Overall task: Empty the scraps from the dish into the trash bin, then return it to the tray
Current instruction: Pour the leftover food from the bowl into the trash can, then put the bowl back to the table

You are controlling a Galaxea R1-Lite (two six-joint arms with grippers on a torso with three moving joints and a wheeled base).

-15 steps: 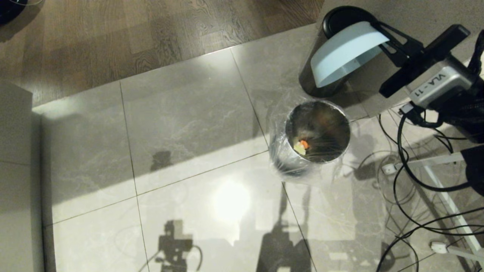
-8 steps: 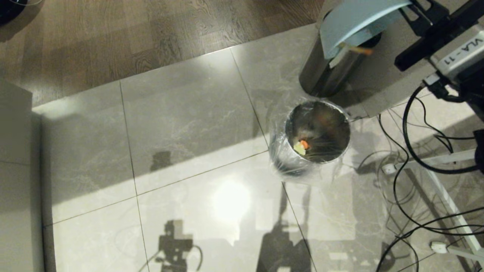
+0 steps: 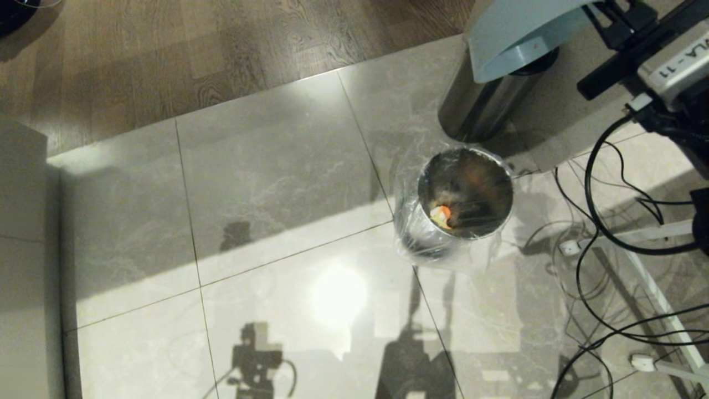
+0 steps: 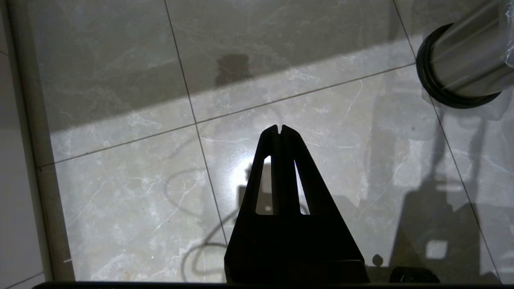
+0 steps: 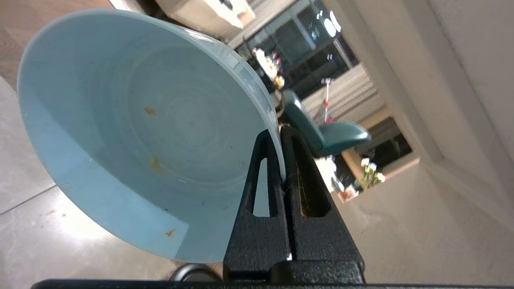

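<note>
The dish (image 5: 132, 132) is tipped steeply on edge in my right gripper (image 5: 281, 132), whose two fingers are clenched on its rim, one inside the wall, one outside. In the head view the dish (image 3: 518, 33) hangs high above the black-topped bin (image 3: 482, 105), beyond the trash bin (image 3: 462, 194). Its inside is bare except for a few small orange smears; the scraps (image 3: 441, 215) lie in the lined trash bin. Judgement: rigid, smooth, glazed-looking ware, light enough for a one-sided rim pinch but slippery and probably breakable if dropped on the tiles. The grip is thin and off-centre, so the bowl could pivot; I would level it slowly. My left gripper (image 4: 280, 129) hangs pressed together, holding nothing, over the floor. The tray is not in view.
</note>
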